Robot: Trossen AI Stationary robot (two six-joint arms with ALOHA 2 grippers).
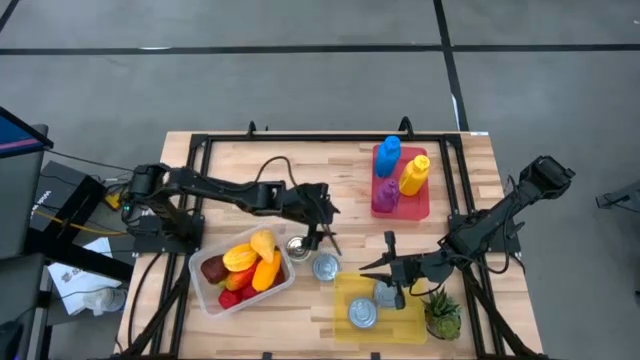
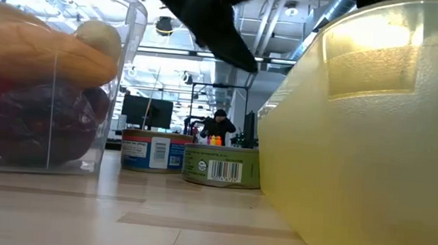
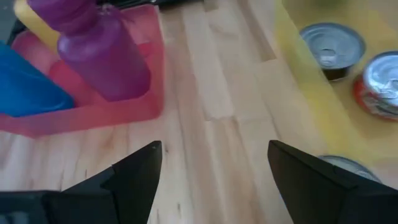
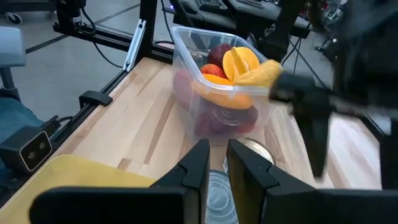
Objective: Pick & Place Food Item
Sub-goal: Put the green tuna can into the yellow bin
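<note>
Two tins stand on the wood: one [image 1: 298,247] beside the clear bin of fruit [image 1: 240,268], one [image 1: 326,266] close to the yellow tray [image 1: 345,290]. They also show in the low view, one blue-labelled [image 2: 153,150] and one green-labelled [image 2: 222,167]. My left gripper [image 1: 325,240] hangs open above these two tins, with nothing between its fingers [image 3: 214,149]. My right gripper [image 1: 372,266] is slightly open and empty [image 4: 216,163]. It hovers at the yellow tray's far-left corner and points at the bin. The tray holds two more tins [image 1: 362,313] [image 1: 388,293].
A red tray [image 1: 420,205] at the back right holds blue, yellow and purple bottles [image 1: 385,195]. A small potted plant [image 1: 441,315] stands right of the yellow tray. A black frame [image 1: 200,150] runs round the tabletop. Bare wood [image 1: 300,170] lies at the back middle.
</note>
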